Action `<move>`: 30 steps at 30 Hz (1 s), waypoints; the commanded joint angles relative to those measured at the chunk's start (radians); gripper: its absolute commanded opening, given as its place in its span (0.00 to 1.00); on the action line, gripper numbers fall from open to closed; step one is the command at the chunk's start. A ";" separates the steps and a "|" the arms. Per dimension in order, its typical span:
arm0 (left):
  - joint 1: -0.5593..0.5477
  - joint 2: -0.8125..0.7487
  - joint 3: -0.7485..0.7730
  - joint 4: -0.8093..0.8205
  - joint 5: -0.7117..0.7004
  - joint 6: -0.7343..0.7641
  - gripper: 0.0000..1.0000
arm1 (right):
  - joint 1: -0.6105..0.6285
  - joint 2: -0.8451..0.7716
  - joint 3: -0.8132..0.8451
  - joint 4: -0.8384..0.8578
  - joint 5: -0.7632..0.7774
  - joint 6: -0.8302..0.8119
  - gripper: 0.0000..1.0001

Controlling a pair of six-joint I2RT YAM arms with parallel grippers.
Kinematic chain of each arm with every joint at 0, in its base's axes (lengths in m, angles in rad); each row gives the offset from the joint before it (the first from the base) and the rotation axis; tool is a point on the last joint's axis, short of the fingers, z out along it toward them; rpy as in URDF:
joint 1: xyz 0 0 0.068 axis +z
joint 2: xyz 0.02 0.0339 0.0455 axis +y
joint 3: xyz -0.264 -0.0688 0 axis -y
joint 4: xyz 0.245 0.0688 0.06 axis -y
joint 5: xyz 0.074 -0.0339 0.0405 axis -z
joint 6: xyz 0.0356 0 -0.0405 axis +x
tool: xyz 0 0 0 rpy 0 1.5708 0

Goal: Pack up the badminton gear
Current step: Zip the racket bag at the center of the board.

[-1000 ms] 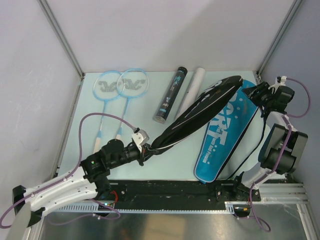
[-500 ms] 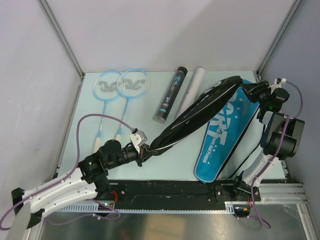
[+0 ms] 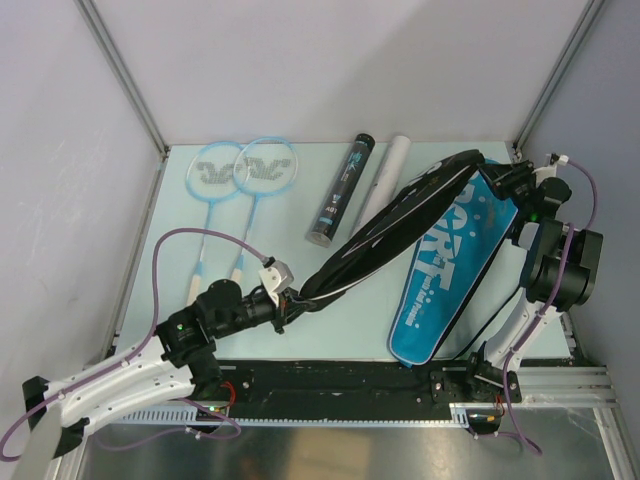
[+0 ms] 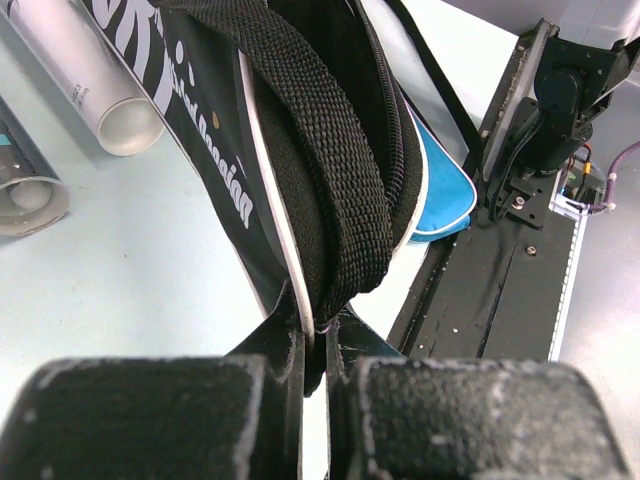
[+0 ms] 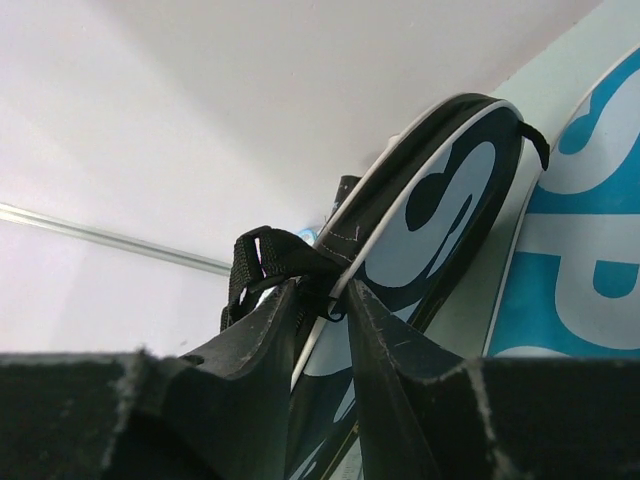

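Step, as I read it: getting a two-arm hold on the black racket-shaped fabric bag [image 3: 400,225] so it can be opened and loaded.

- Left gripper [image 4: 318,370]: pinched fully closed on the bag's narrow handle end, near centre, holding it off the counter [image 3: 285,225]. The woven black shoulder strap [image 4: 330,170] is draped along the bag.
- The bag runs diagonally up to the far right and crosses over the blue racket-shaped "SPORT" bag [image 3: 450,255], which lies flat on the right.
- Right gripper [image 5: 325,295]: at the bag's head end, jaws narrowly apart and straddling the rim by the small black webbing loop [image 5: 255,265]. Can't tell if it has actually clamped.
- Not packed yet: two light-blue rackets [image 3: 245,170] side by side at far left. The long black tube [image 3: 340,195] and long white tube [image 3: 385,175] lie far centre, just beside each other.

Next move probably needs a confirmed right-side pinch on the rim or loop before any pull. The left should stay as anchor, and the pull should run along the bag's length so the blue bag isn't dragged.

Surface: smooth pale mint counter. Room: plain white walls [image 3: 330,60] and bare aluminium corner posts [image 3: 120,75].
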 commanded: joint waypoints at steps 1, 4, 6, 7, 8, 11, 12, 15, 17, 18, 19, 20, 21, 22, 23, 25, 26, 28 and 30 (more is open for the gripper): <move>0.002 -0.019 0.019 0.067 0.055 -0.013 0.00 | 0.005 0.004 0.036 0.079 -0.008 0.007 0.32; 0.003 -0.017 0.018 0.069 0.055 -0.015 0.00 | 0.004 -0.010 0.036 0.059 -0.001 -0.014 0.32; 0.002 -0.015 0.019 0.069 0.057 -0.015 0.00 | 0.004 -0.017 0.035 0.043 0.004 -0.033 0.29; 0.002 -0.015 0.020 0.069 0.057 -0.015 0.00 | 0.004 -0.020 0.035 0.040 0.006 -0.039 0.27; 0.002 -0.015 0.020 0.069 0.057 -0.014 0.00 | 0.004 -0.022 0.035 0.038 0.006 -0.043 0.24; 0.001 -0.013 0.021 0.069 0.058 -0.014 0.00 | 0.004 -0.025 0.036 0.035 0.008 -0.049 0.12; 0.002 -0.013 0.021 0.069 0.058 -0.014 0.00 | 0.005 -0.026 0.037 0.033 0.007 -0.052 0.06; 0.001 -0.015 0.024 0.068 0.055 -0.011 0.00 | 0.007 -0.031 0.036 0.026 0.001 -0.069 0.01; 0.002 -0.019 0.023 0.068 0.046 -0.011 0.00 | 0.011 -0.038 0.037 0.025 -0.014 -0.085 0.00; 0.002 -0.020 0.021 0.068 0.042 -0.010 0.00 | 0.013 -0.042 0.037 0.018 -0.025 -0.095 0.00; 0.002 -0.021 0.019 0.067 0.038 -0.010 0.00 | 0.014 -0.049 0.037 0.011 -0.034 -0.101 0.00; 0.002 -0.022 0.018 0.067 0.035 -0.010 0.00 | 0.014 -0.054 0.037 0.001 -0.047 -0.108 0.00; 0.003 -0.022 0.017 0.068 0.035 -0.011 0.00 | 0.014 -0.060 0.037 -0.006 -0.057 -0.114 0.00; 0.003 -0.022 0.017 0.067 0.034 -0.011 0.00 | 0.015 -0.066 0.037 -0.013 -0.069 -0.120 0.00; 0.003 -0.023 0.016 0.067 0.032 -0.011 0.00 | 0.015 -0.076 0.037 -0.017 -0.078 -0.125 0.00; 0.003 -0.020 0.016 0.069 0.028 -0.010 0.00 | 0.015 -0.095 0.037 -0.033 -0.098 -0.142 0.00; 0.002 -0.018 0.018 0.070 0.026 -0.009 0.00 | 0.016 -0.103 0.036 -0.038 -0.106 -0.153 0.00; 0.002 -0.011 0.022 0.070 0.028 -0.007 0.00 | 0.018 -0.121 0.037 -0.040 -0.125 -0.164 0.00; 0.003 -0.005 0.024 0.071 0.028 -0.006 0.00 | 0.019 -0.133 0.037 -0.037 -0.143 -0.165 0.00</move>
